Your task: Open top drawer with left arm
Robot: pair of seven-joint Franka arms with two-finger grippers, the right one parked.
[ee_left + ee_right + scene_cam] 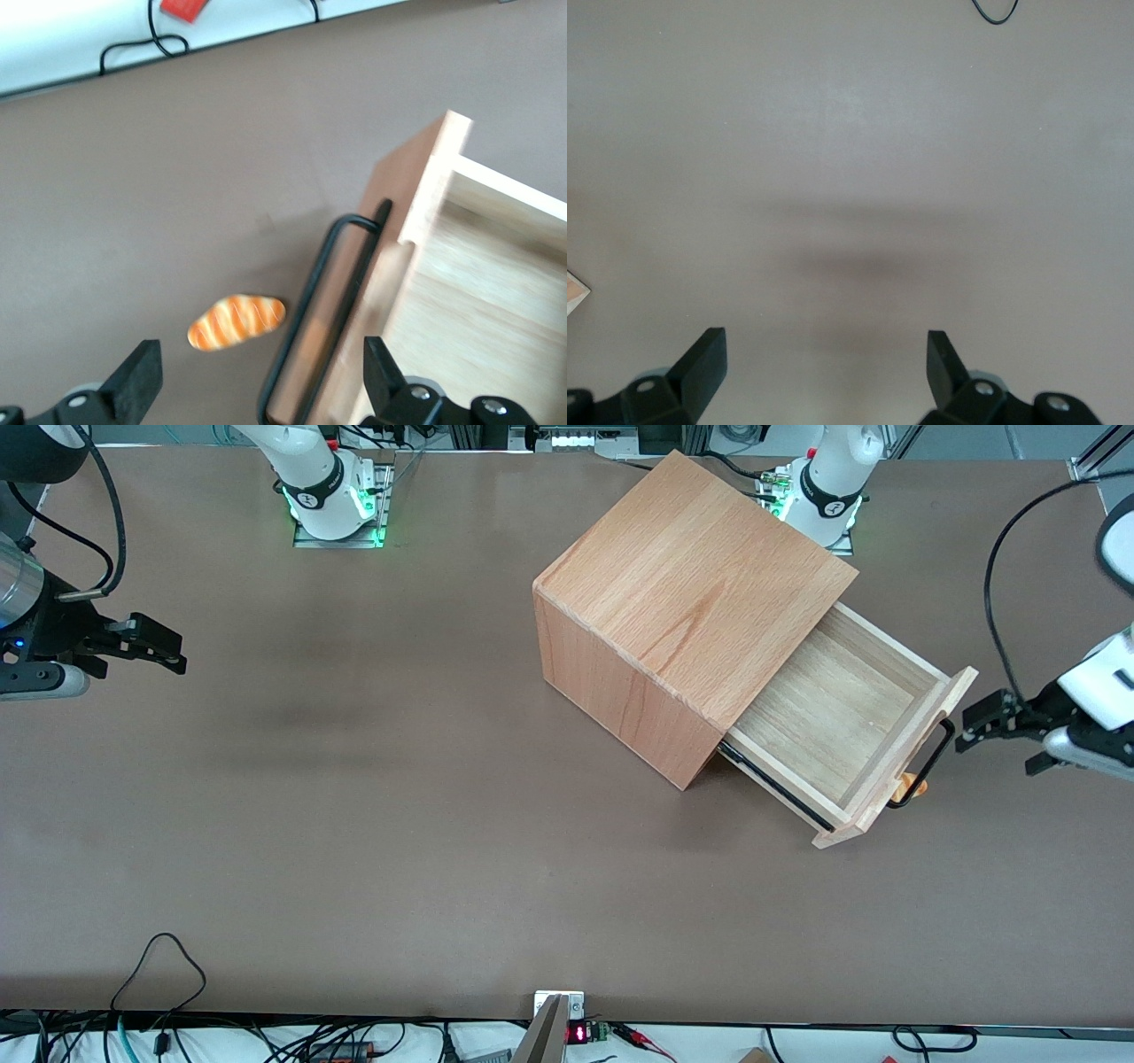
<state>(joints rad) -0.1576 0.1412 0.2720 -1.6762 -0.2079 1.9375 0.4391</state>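
The top drawer (pixel 842 726) stands pulled well out of the beech-wood cabinet (pixel 691 602), its bare wooden floor open to view and its front panel turned toward the working arm's end of the table (pixel 354 824). The left arm's (pixel 1103 691) gripper (pixel 973 728) hovers just beside the black wire handle (pixel 926 766) without touching it — fingers (pixel 137 381) spread wide, gripping nothing. A small orange striped bread roll (pixel 236 321) lies on the table just beside the handle, in front of the drawer.

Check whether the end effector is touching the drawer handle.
Apart. In the front view, bare table shows between the end effector and the top drawer's black handle; fingers spread open.
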